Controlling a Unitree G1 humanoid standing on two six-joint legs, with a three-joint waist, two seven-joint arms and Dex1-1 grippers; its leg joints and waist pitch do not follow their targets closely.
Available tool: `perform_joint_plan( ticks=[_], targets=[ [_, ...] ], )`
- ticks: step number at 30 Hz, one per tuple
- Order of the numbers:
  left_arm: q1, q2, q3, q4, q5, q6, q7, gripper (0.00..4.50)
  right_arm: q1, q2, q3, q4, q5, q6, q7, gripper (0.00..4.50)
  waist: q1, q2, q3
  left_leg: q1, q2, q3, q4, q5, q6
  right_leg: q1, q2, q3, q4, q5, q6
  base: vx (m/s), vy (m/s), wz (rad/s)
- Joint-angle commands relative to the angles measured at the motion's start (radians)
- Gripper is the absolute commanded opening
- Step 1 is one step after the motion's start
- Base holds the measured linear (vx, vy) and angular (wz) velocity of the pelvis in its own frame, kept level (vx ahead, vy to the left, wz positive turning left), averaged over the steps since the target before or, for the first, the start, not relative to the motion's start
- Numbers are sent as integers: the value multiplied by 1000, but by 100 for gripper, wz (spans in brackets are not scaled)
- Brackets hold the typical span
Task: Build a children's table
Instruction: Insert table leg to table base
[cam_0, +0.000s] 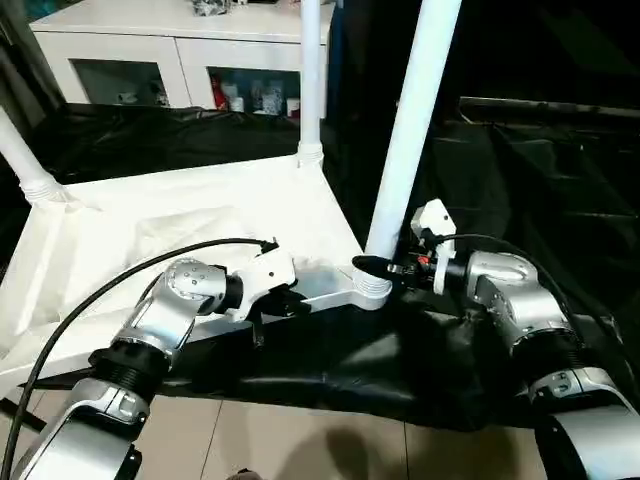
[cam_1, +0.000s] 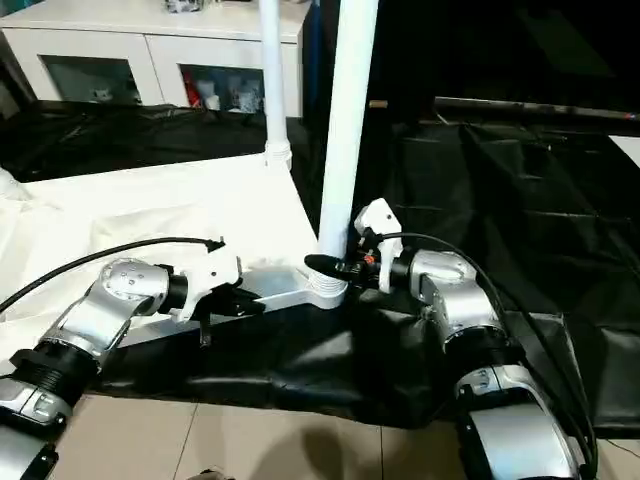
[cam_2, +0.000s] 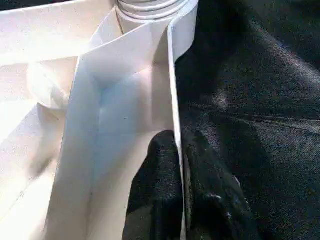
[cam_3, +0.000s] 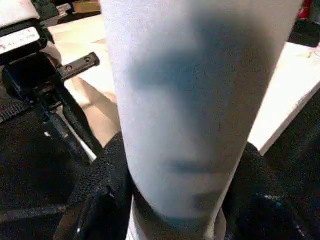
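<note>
Tabletop (cam_0: 200, 225) rim pinched in left hand (cam_0: 285, 300); near leg (cam_0: 410, 130) clasped by right hand (cam_0: 375, 267).

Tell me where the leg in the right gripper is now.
In the left eye view the leg stands upright in the tabletop's near right corner socket, the right gripper closed around its base.

black cloth-covered surface (cam_0: 520, 180), white tabletop (cam_0: 200, 230) lying upside down on it

My right gripper (cam_1: 335, 268) clasps the near leg (cam_1: 345, 130) at its socket while my left gripper (cam_1: 240, 300) pinches the tabletop (cam_1: 150, 215) rim.
</note>
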Motion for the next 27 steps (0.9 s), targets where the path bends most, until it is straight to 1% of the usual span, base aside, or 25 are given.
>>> perform_joint_plan(
  ticks=[1,4,5,7,9,10,11,12,13,14,15,16,17,18,19,20,21,22,23,24,25,26,27],
  targets=[
    [-10,-5,5,-21,-48,-69,-44,0,62,9,59,63,-41,48,75,190,-1,-9,-62,18,24,-3,-77,-312,8,36,-49,36,-88,-314,-211,0,0,0],
    [-10,-1,0,-23,-47,-70,-58,0,65,5,69,61,-49,43,88,190,-1,-8,-62,19,25,-4,-79,-317,6,34,-48,36,-88,-309,-214,0,0,0],
    [-22,-6,4,-8,-33,-67,-28,0,67,7,66,65,-49,37,74,190,-1,-6,-62,21,26,-4,-80,-329,0,33,-48,36,-87,-304,-218,0,0,0],
    [-31,-10,8,4,-27,-62,-7,0,66,9,62,69,-46,35,61,190,-2,-8,-61,22,25,-4,-81,-341,-3,33,-47,36,-89,-309,-218,0,0,0],
    [-42,-20,18,18,-23,-44,22,0,61,17,47,85,-46,37,15,190,-2,-9,-60,24,25,-5,-82,-359,-7,31,-49,36,-93,-341,-212,0,0,0],
    [-53,-35,35,30,-29,-15,51,0,45,30,29,125,-69,14,-97,190,-2,-11,-60,24,24,-5,-82,-362,-9,31,-51,36,-95,-360,-207,0,0,0],
    [-56,-42,42,33,-32,-6,60,0,35,37,18,148,-78,7,-158,190,-6,-9,-55,27,22,-6,-84,-382,-21,24,-52,36,-100,-407,-197,0,0,0],
    [-58,-46,45,35,-33,-1,65,0,29,41,10,163,-83,3,-194,190,-12,-11,-53,28,20,-10,-85,-408,-33,25,-55,34,-105,-467,-181,0,0,0],
    [-63,-53,50,38,-33,10,78,0,17,49,-6,186,-85,4,-254,189,-14,-11,-53,30,20,-12,-85,-419,-35,24,-55,33,-108,-492,-171,0,0,0],
    [-73,-65,57,43,-32,37,104,0,-4,66,-35,224,-81,13,-354,189,-21,-10,-52,30,21,-14,-86,-434,-42,21,-56,33,-110,-515,-162,0,0,0],
    [-73,-65,57,43,-32,37,104,0,-4,66,-35,224,-81,13,-354,189,-28,-11,-51,30,20,-17,-88,-448,-46,20,-55,31,-112,-539,-156,0,0,0],
    [-83,-76,62,49,-30,60,127,0,-21,80,-57,249,-75,23,-426,189,-31,-10,-51,32,20,-19,-87,-464,-46,19,-56,29,-116,-560,-145,0,0,0],
    [-93,-87,67,58,-28,76,152,0,-36,93,-72,271,-73,29,-500,189,-33,-9,-51,32,20,-20,-89,-464,-48,20,-56,29,-116,-558,-143,0,0,0],
    [-95,-90,68,60,-28,81,158,0,-40,96,-76,276,-71,31,-516,189,-37,-8,-53,27,18,-23,-92,-464,-49,24,-55,24,-117,-549,-140,0,0,0],
    [-111,-108,74,74,-23,114,195,0,-61,116,-99,305,-60,40,-605,189,-38,-8,-54,25,19,-24,-94,-461,-49,27,-55,23,-117,-536,-139,0,0,0],
    [-128,-124,77,89,-14,147,236,0,-80,133,-116,331,-49,42,-680,189,-43,-8,-53,25,19,-23,-95,-465,-50,24,-54,23,-116,-517,-144,0,0,0],
    [-140,-137,78,103,-6,170,269,0,-94,145,-123,350,-47,41,-739,189,-46,-7,-52,33,16,-22,-91,-487,-56,15,-52,22,-120,-526,-148,0,0,0],
    [-154,-154,81,119,3,202,312,0,-109,160,-131,369,-44,40,-797,189,-49,-8,-51,40,15,-21,-88,-504,-56,10,-53,23,-126,-539,-151,0,0,0],
    [-166,-173,83,134,13,235,359,0,-123,176,-136,388,-46,36,-854,189,-51,-8,-51,38,15,-21,-88,-505,-55,11,-53,22,-125,-538,-151,0,0,0],
    [-177,-193,84,148,25,261,405,0,-139,194,-142,410,-50,32,-913,189,-54,-5,-51,33,17,-21,-91,-499,-57,14,-52,23,-123,-517,-154,0,0,0],
    [-184,-218,83,157,34,288,448,0,-155,218,-154,431,-47,35,-966,189,-53,-3,-50,34,16,-23,-92,-503,-60,13,-51,21,-123,-512,-154,0,0,0],
    [-186,-229,83,159,38,299,466,0,-162,228,-159,440,-45,36,-988,189,-53,-5,-53,41,16,-21,-89,-510,-60,11,-51,21,-125,-504,-153,0,0,0],
    [-188,-246,84,162,39,306,485,0,-171,240,-154,449,-55,33,-1021,189,-51,-6,-53,37,15,-20,-90,-503,-51,14,-50,20,-127,-480,-152,0,0,0]
  ],
)
